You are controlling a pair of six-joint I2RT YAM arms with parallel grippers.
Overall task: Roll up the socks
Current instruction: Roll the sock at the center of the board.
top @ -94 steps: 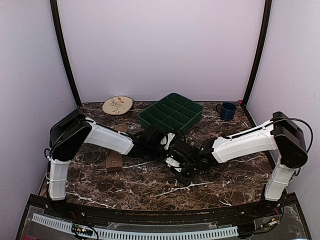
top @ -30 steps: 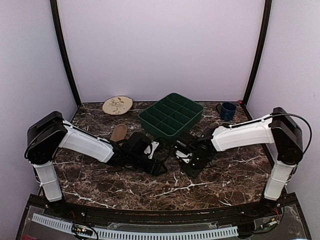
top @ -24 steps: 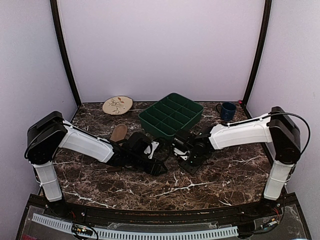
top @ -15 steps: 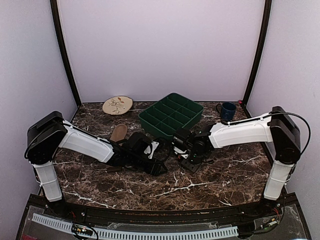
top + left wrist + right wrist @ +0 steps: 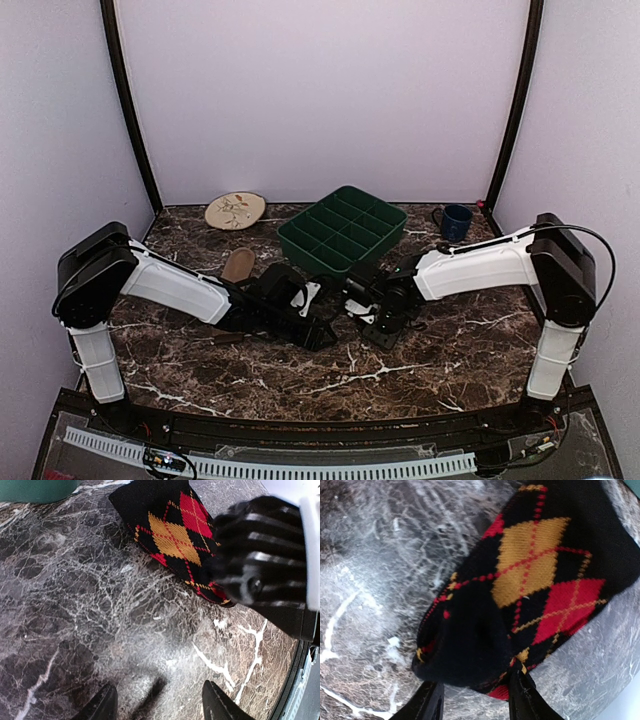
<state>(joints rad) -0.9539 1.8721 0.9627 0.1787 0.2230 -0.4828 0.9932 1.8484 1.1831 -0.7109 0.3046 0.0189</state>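
Argyle sock point(image 5: 535, 580): lies flat on the table point(image 5: 300, 370) near its centre, just in front of the green tray point(image 5: 343, 228). One end is bunched into a dark fold.

Right gripper point(image 5: 475, 697): fingers stand either side of that bunched end, against the fabric. Cannot tell whether they clamp it.

Left gripper point(image 5: 157, 705): fingers spread, nothing between them, low over bare marble near the sock.

Tan wooden board or tray: on the table behind the left arm, well apart from both grippers

Soft, even light; wrist views blur near edges.
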